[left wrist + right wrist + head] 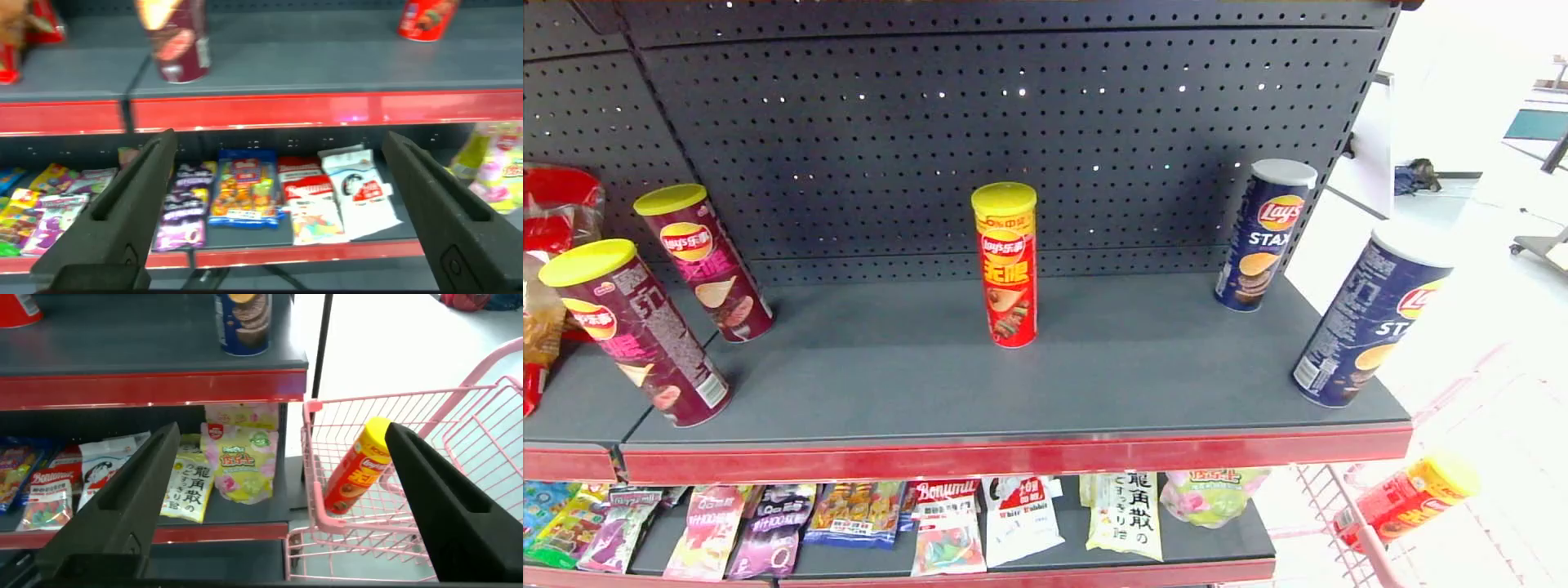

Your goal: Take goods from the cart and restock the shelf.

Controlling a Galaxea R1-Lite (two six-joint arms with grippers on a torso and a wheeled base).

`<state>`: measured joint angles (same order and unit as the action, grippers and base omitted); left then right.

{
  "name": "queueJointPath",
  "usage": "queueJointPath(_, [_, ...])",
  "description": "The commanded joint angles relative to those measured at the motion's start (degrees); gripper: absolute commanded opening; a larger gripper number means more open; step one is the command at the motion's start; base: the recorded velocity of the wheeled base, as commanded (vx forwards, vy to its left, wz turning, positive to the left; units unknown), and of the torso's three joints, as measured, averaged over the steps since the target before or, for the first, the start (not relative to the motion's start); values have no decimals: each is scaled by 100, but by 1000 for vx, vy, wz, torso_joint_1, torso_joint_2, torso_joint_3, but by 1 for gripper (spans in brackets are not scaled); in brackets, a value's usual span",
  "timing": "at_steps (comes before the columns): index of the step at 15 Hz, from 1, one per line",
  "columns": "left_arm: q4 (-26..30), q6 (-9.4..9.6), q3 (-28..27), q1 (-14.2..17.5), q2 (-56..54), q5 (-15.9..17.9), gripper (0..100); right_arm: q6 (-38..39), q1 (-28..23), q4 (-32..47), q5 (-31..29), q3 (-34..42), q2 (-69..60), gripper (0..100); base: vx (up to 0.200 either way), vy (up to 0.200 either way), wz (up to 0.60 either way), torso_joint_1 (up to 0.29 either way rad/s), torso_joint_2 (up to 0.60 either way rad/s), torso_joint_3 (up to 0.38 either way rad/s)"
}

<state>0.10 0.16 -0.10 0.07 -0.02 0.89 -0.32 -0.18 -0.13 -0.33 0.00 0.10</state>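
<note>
Head overlooks shelf (1013, 384); wrists face it lower, nearer.

You have on record: red bag (551, 208), cut by head view's left edge; lower-shelf packets (947, 523), tops hidden behind red shelf lip (1013, 459); maroon can (178, 45), blurred, upper part cropped; pink cart (1368, 543), mostly cropped

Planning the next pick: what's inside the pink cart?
One red chip can with a yellow lid leans inside the pink cart. Part of it sits behind the right claw, so more goods there cannot be ruled out.
</note>
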Motion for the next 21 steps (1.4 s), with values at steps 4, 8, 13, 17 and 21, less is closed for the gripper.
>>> queueJointPath(4, [-1, 2, 1, 1, 2, -1, 100, -3, 1, -4, -2, 0, -1, 100, 0, -200, 0, 0, 0, 1])
queueJointPath(8, [-1, -7, 1, 1, 2, -1, 100, -3, 1, -4, -2, 0, -1, 100, 0, -200, 0, 4, 5, 1])
queueJointPath(13, [-1, -16, 1, 1, 2, -10, 100, -3, 1, -4, -2, 0, -1, 100, 0, 0, 0, 0, 0, 0])
queueJointPath(17, [-1, -25, 1, 1, 2, -1, 100, 5, 1, -4, -2, 0, -1, 100, 0, 0, -450, -2, 2, 4])
queueJointPath(21, [-1, -25, 1, 1, 2, -1, 100, -3, 1, -4, -2, 0, -1, 100, 0, 0, -600, 4, 4, 0])
